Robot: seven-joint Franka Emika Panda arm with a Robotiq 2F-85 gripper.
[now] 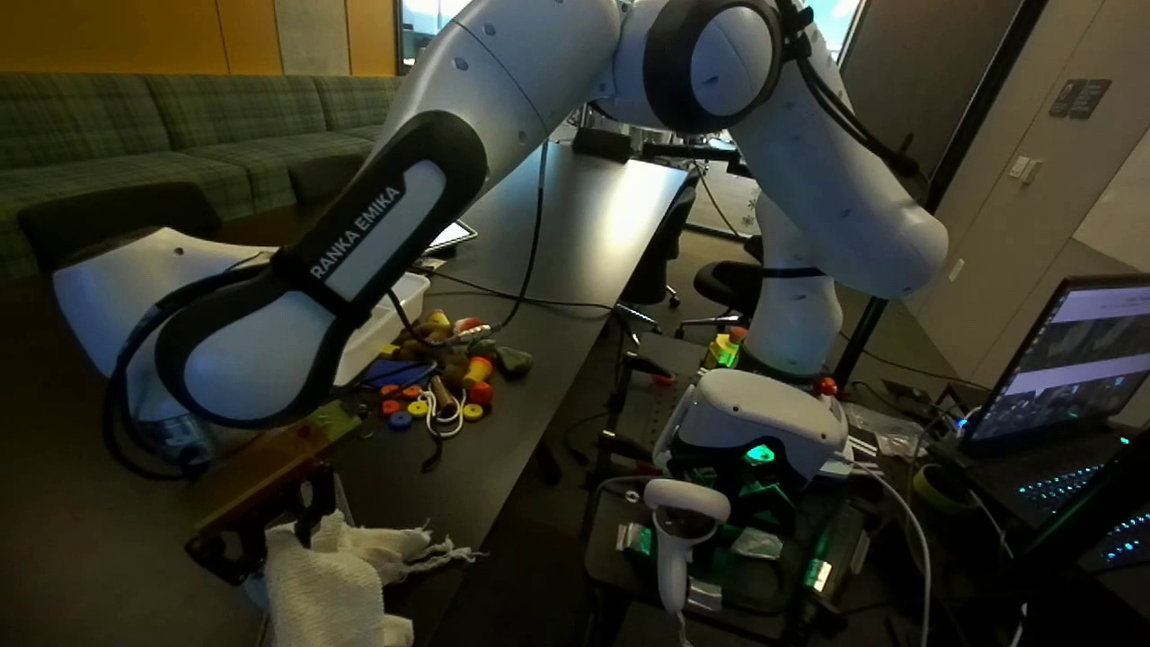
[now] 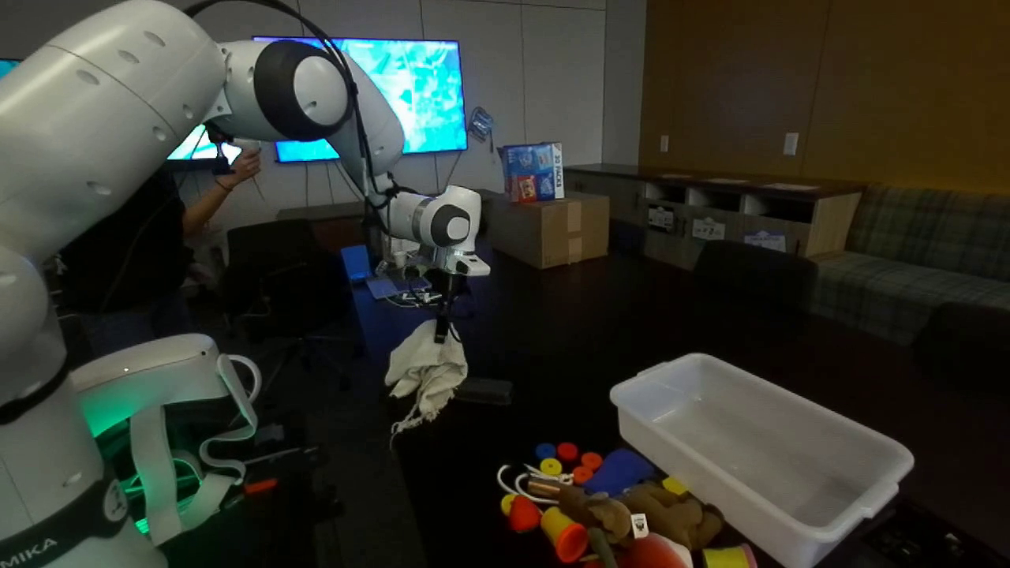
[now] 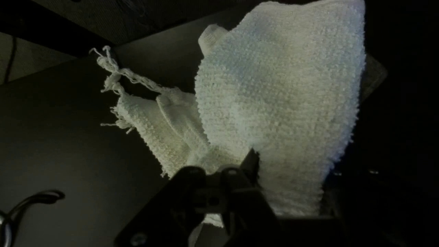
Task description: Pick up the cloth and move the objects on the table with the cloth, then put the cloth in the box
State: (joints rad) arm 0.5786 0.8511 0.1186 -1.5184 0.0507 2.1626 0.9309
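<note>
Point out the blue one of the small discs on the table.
The blue disc, just left of the red disc and behind a yellow disc in an exterior view. It alone is blue; the others are red, orange or yellow.

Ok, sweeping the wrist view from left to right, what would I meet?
Dark cord loop → cloth, its frayed fringe first → dim grey corner showing past the cloth, too dark to name.

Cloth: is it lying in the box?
No, in an exterior view the cloth is held in the jaws, apart from the box.
</note>
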